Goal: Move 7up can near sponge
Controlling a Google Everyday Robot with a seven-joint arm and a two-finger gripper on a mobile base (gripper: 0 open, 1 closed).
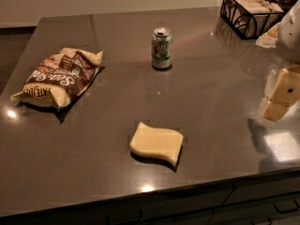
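The 7up can (161, 48) stands upright on the dark countertop (211, 125), towards the back middle. The pale-yellow sponge (156, 143) lies flat near the front edge, well in front of the can and apart from it. My gripper (280, 99) hangs over the right edge of the counter, far to the right of both the can and the sponge, touching neither. Nothing shows in it.
A brown-and-cream chip bag (58, 78) lies at the left. A black wire basket (251, 11) with napkins stands at the back right corner. My white arm (291, 29) comes in at the right edge. Drawer fronts (262, 205) run below the counter's front edge.
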